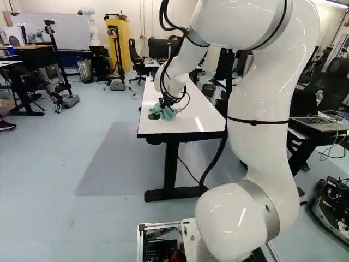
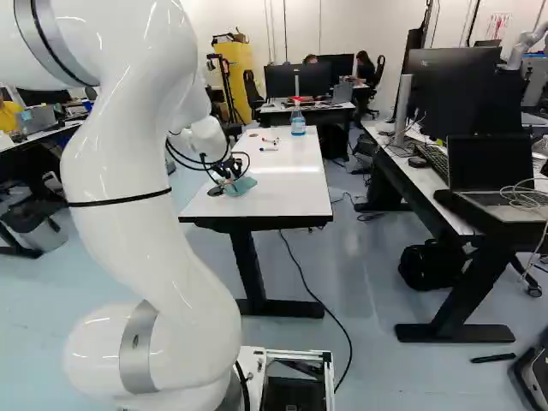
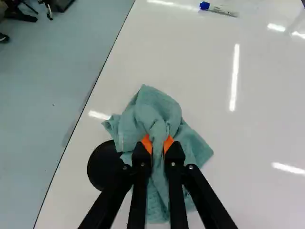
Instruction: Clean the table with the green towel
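The gripper (image 2: 228, 178) is low over the near part of the white table (image 2: 282, 190), by its left edge. In the wrist view the gripper (image 3: 159, 145) is shut on a bunched fold of the green towel (image 3: 157, 112), with an orange pad on each side of the cloth. The rest of the towel spreads crumpled on the tabletop around the fingers. A round black disc (image 3: 101, 167) lies beside the towel, partly under its edge and a finger.
A blue-capped marker (image 3: 219, 8) lies ahead of the gripper on the table. Farther along stands a bottle (image 2: 298, 120), with more markers (image 2: 269, 149) before it. A desk with monitors (image 2: 454, 94) stands to the table's right.
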Available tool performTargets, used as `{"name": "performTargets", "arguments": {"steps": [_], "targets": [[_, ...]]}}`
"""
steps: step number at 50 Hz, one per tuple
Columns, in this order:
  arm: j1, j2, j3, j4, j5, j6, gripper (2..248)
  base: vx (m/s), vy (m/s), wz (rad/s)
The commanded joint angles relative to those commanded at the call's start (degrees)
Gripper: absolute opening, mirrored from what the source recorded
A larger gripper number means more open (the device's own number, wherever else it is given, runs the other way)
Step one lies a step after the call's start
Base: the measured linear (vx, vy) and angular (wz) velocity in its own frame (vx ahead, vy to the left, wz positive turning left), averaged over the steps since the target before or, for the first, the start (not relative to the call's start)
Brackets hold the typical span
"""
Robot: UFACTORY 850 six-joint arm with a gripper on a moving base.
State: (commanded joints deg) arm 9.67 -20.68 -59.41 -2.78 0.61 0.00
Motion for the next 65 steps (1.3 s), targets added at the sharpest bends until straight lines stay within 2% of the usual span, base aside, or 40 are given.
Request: {"name": "performTargets", "arguments": {"steps": [14,28,44,65], "targets": [[-2.4,-0.2,-0.2,0.0,0.0,0.0,46,0.000,0.000,0.000],[-4.1,-2.4,-3.0,0.0,0.0,0.0,46,0.000,0.000,0.000],[-3.8,-6.2,-7.9,0.0,0.0,0.0,46,0.000,0.000,0.000],[-1.1,-9.2,-11.9,0.0,0.0,0.0,46,0.000,0.000,0.000]]}}
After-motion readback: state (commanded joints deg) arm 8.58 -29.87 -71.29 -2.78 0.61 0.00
